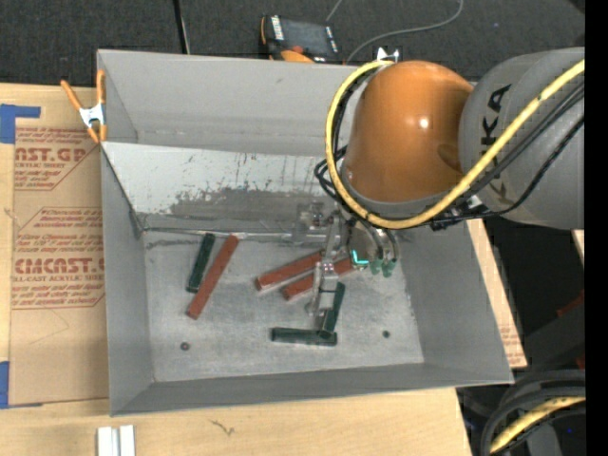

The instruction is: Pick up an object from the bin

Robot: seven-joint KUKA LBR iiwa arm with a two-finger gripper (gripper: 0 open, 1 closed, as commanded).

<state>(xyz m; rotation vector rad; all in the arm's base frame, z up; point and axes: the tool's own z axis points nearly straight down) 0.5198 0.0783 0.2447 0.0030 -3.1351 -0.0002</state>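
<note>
**Robot gripper low among sticks in a grey bin**

The gripper (325, 278) hangs below an orange wrist cover (408, 131), lowered toward the right side of the bin (237, 103). It sits at the meeting ends of two red-brown sticks (285, 276) and a dark green stick (332, 310). Whether it is open, closed, or gripping anything cannot be told. A second green stick (302, 335) lies nearer the front wall. A green and red-brown pair (207, 269) lies toward the left wall.

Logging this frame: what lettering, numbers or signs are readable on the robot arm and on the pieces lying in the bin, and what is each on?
"KA": dark letters on the grey arm link, next to the orange dome cover; any letters before them are hidden.
Red-brown flat sticks and dark green flat sticks in the grey metal bin: no readable marks on them.
</note>
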